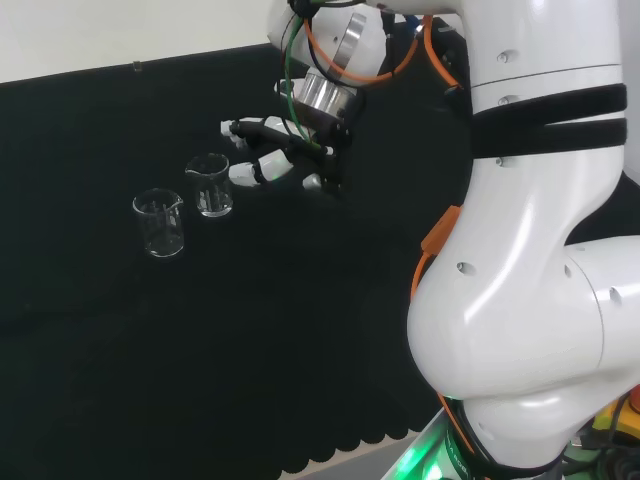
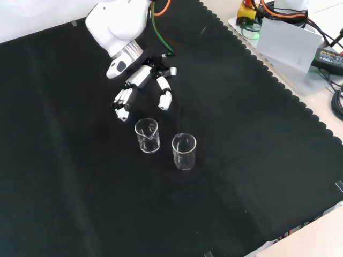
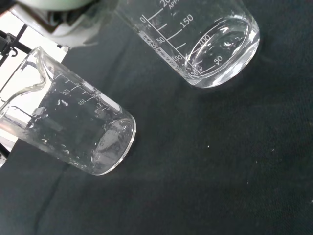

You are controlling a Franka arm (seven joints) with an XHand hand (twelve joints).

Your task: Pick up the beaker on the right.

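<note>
Two clear glass beakers stand upright on the black cloth. In the head view the right beaker (image 1: 212,185) is just left of the hand (image 1: 262,168), and the left beaker (image 1: 158,222) stands a little nearer the camera. The hand is open, its fingers spread towards the right beaker and apart from it, with nothing in them. In the front view the hand (image 2: 140,76) hovers above the nearer beaker (image 2: 147,135), with the other beaker (image 2: 184,151) lower right. The wrist view has both up close: one beaker (image 3: 73,132) with its spout and another beaker (image 3: 205,44) with printed graduations.
Black cloth (image 2: 64,176) covers the bench all round the beakers. In the head view the arm's white links (image 1: 540,250) fill the right side. Boxes and cables (image 2: 289,37) lie beyond the cloth's scalloped edge at the front view's upper right.
</note>
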